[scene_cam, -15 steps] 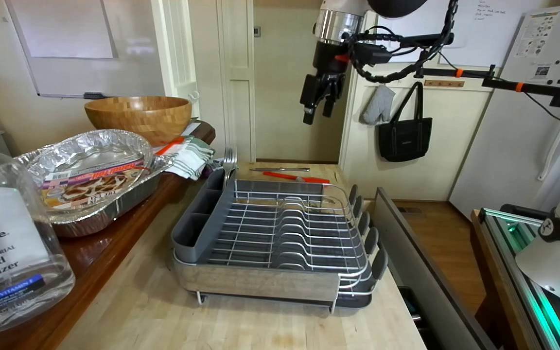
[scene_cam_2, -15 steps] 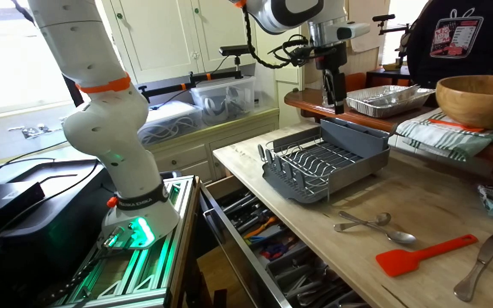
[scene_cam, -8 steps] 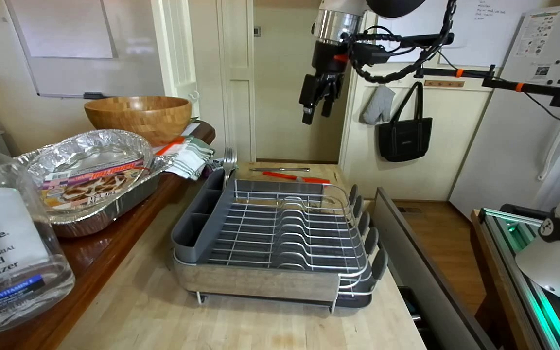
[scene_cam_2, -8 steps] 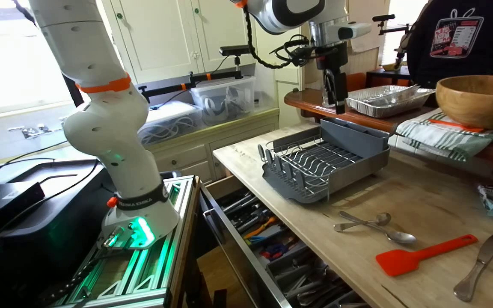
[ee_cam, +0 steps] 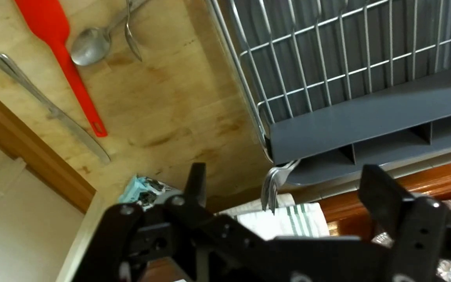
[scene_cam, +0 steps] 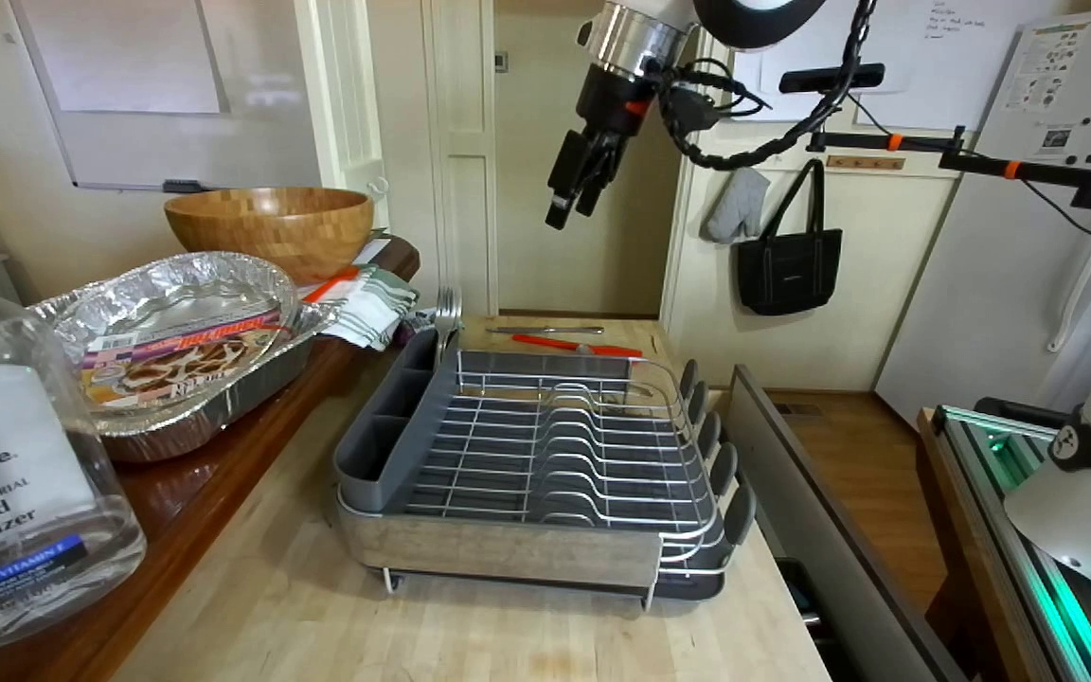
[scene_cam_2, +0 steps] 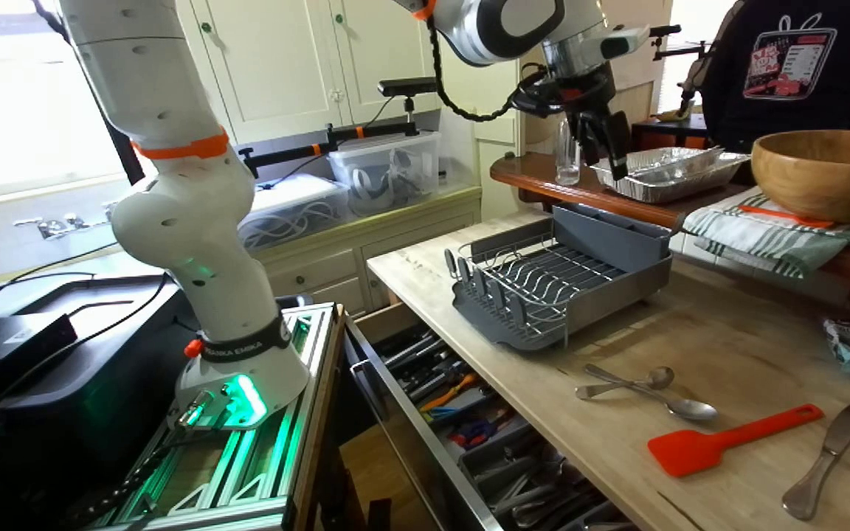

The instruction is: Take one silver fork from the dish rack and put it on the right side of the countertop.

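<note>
The silver wire dish rack [scene_cam: 545,455] stands on the light wooden countertop [scene_cam: 470,635]; it also shows in an exterior view [scene_cam_2: 617,299]. At least two silver forks [scene_cam: 448,311] stand tines up in the end compartment of its grey cutlery holder. In the wrist view the forks [ee_cam: 274,184] lean out past the holder's end, over a striped towel, and appear between the open fingers. My gripper [scene_cam: 572,208] is open, empty and tilted, well above the rack; it also shows in an exterior view [scene_cam_2: 617,166] and the wrist view [ee_cam: 284,172].
Spoons [scene_cam_2: 650,391], a red spatula [scene_cam_2: 735,439] and a knife [scene_cam_2: 827,461] lie on the countertop beside the rack. A raised wooden ledge holds a foil tray [scene_cam: 205,436], a wooden bowl [scene_cam: 271,227], a towel [scene_cam: 375,308] and a sanitizer bottle [scene_cam: 25,474]. An open drawer [scene_cam_2: 425,413] juts out below.
My gripper has swung from nearly upright to a tilt and shifted toward the ledge side, with its fingertips slightly higher. The rack, forks and other things have not moved.
</note>
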Tool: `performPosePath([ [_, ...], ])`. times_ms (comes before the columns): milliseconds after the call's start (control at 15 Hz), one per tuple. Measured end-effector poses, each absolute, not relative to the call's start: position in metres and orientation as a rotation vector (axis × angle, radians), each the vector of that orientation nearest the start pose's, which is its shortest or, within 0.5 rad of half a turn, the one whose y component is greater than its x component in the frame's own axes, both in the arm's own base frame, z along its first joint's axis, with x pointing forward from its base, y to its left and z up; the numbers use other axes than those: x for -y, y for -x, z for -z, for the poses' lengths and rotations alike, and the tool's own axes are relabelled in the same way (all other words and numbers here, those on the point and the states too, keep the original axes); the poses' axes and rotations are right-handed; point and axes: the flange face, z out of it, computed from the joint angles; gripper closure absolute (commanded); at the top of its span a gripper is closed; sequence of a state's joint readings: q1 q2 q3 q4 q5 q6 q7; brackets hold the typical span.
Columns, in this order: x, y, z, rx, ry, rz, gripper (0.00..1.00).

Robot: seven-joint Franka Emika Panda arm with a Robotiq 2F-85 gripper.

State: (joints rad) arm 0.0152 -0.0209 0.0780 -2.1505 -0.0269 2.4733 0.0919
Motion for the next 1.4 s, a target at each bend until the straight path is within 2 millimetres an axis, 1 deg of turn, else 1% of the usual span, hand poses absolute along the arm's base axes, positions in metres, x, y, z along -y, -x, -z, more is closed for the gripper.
performPosePath([
  [133, -0.051, -0.570, -0.437, 0.096, 3.062, 0.561, 0.00],
  [400, -0.049, -0.588, -0.413, 0.229, 3.024, 0.552, 0.00],
  [733, -0.058, -0.611, -0.390, 0.415, 2.989, 0.539, 0.00],
  [1067, -0.069, -0.634, -0.374, 0.572, 2.963, 0.539, 0.00],
  [1400, -0.069, -0.655, -0.365, 0.637, 2.945, 0.594, 0.00],
])
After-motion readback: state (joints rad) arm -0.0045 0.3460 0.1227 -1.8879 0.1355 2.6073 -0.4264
